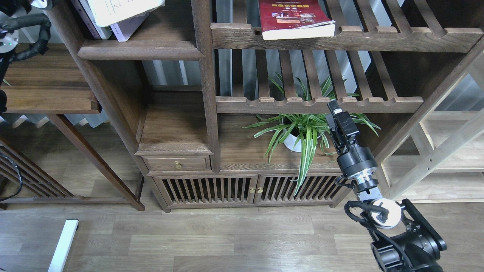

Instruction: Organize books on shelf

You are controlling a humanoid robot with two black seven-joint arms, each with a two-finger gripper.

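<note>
With the large white book on the shelf at eleven o'clock, the left gripper is out of frame, and the right gripper, fingers apparently pressed together, should idle.

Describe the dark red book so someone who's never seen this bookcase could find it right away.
Start at the walnut bookcase and look at its top slatted shelf, right of the central upright. The dark red book lies flat there, its white page edges overhanging the front rail. It is the only book on the slats.
</note>
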